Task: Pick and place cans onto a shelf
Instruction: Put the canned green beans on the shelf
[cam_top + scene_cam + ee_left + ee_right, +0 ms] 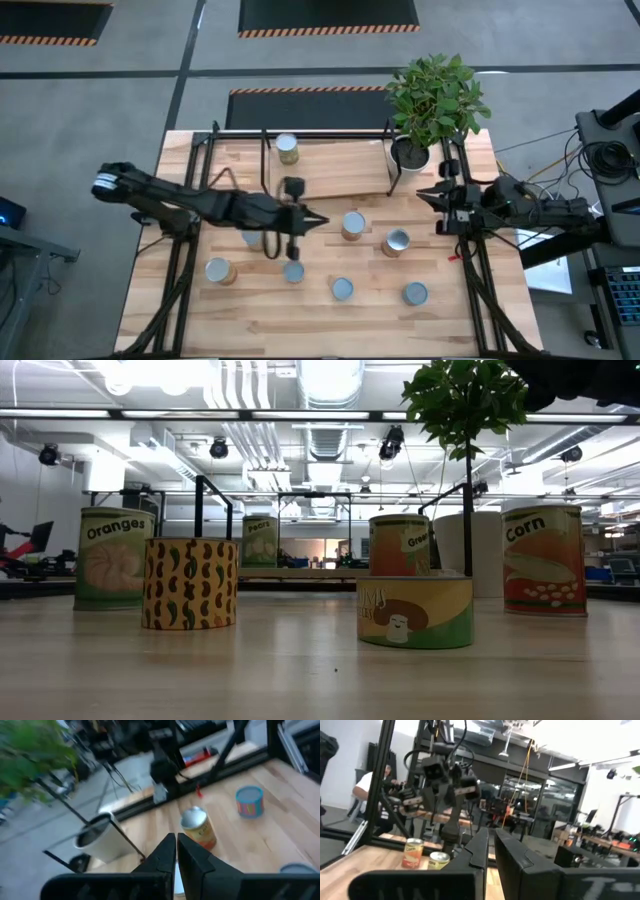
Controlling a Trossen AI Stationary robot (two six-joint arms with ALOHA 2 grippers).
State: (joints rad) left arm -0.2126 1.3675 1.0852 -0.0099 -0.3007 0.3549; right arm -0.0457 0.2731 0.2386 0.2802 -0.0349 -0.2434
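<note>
One can (pixel 287 149) stands upright on the shelf's wooden board (pixel 330 165), inside its black bars. Several more cans stand upright on the tabletop, among them a tan one (pixel 353 225) and one to its right (pixel 396 242). My left gripper (pixel 318 222) is shut and empty, just left of the tan can (pixel 199 827) and held above the table. Another can (pixel 250 238) is partly hidden under the left arm. My right gripper (pixel 422 196) is shut and empty near the shelf's right end, by the white plant pot (pixel 409 152).
Cans stand along the near half of the table (pixel 219 270) (pixel 293 271) (pixel 342 289) (pixel 415 293). The leafy plant (pixel 436 95) overhangs the shelf's right end. Black frame rails (pixel 178 270) (pixel 480 280) run along both table sides. A person (pixel 370 785) sits beyond the table.
</note>
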